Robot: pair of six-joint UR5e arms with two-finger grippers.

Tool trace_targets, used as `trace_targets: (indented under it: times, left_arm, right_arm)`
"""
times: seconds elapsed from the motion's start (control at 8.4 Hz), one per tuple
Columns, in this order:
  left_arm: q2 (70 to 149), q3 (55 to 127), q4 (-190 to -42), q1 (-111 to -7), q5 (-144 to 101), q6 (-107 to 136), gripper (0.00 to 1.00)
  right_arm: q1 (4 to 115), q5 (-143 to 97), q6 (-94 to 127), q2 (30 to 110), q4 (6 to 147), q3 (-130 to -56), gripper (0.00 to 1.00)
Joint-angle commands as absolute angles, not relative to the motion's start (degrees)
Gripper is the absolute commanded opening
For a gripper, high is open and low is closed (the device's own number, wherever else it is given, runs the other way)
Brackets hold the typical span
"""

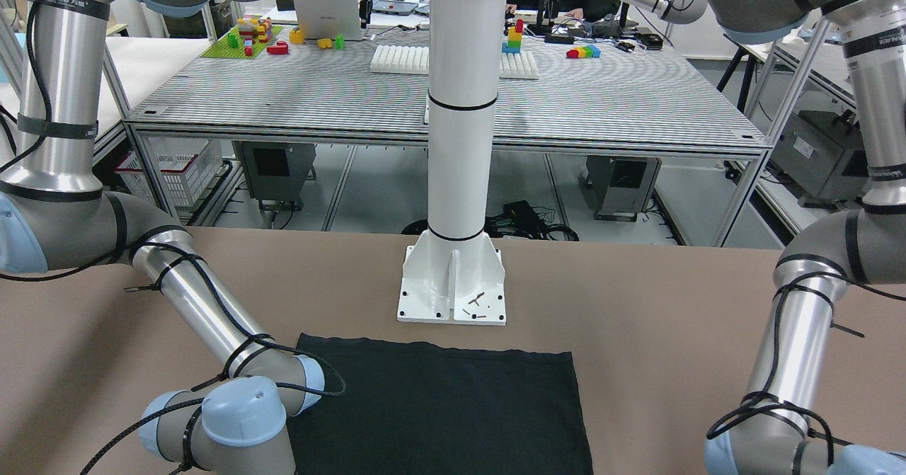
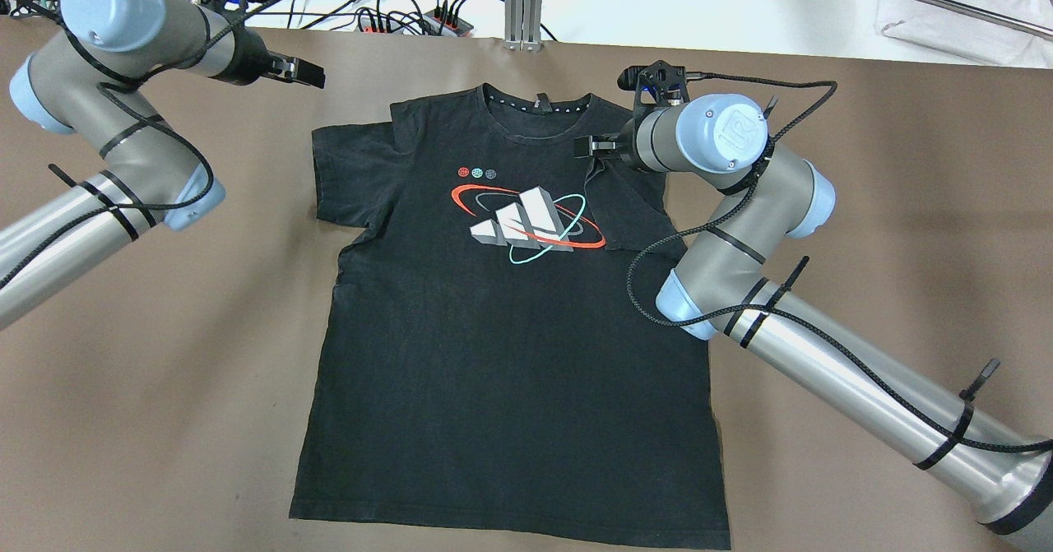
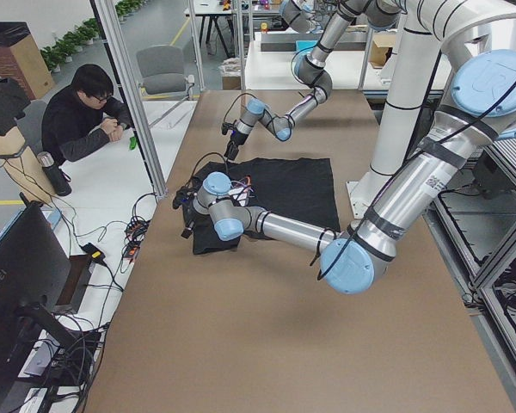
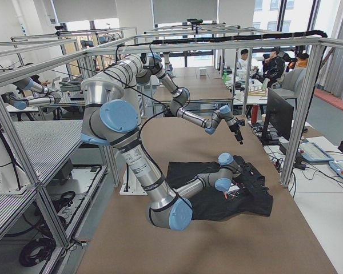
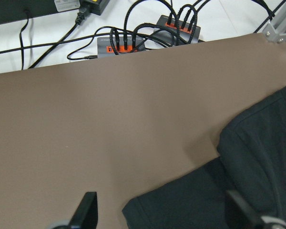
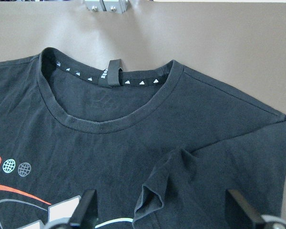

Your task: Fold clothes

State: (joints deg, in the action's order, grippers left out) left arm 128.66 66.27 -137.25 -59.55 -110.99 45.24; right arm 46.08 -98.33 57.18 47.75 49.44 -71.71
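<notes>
The clothes are one black T-shirt with a printed logo, lying flat on the brown table with its collar away from the robot. One sleeve is folded inward over the chest, its hem rumpled. My right gripper hovers open just over that folded sleeve, its fingers spread wide with nothing between them. My left gripper is open over bare table beyond the other sleeve, which lies flat. The shirt's bottom hem lies close to the pillar.
Power strips with cables lie at the table's far edge, beside an aluminium post. The white pillar base stands at the robot's side of the table. A person sits off the table's far side.
</notes>
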Motion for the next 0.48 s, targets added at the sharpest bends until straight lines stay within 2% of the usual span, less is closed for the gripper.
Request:
trace_targets:
  times: [0.0, 0.24, 0.36]
  left_arm:
    - [128.76, 62.87, -140.87, -53.89, -102.94, 46.14, 0.94]
    - [128.85, 54.36, -149.91, -53.09, -100.91, 45.71, 0.94]
    - [128.93, 53.79, -149.94, -53.09, -100.90, 45.62, 0.94]
  right_arm:
    - [46.76, -99.23, 57.48, 47.72, 49.39, -71.72, 0.94]
    - [46.76, -99.23, 57.57, 47.81, 49.39, -71.72, 0.94]
    - [46.76, -99.23, 58.00, 47.81, 49.39, -71.81, 0.94]
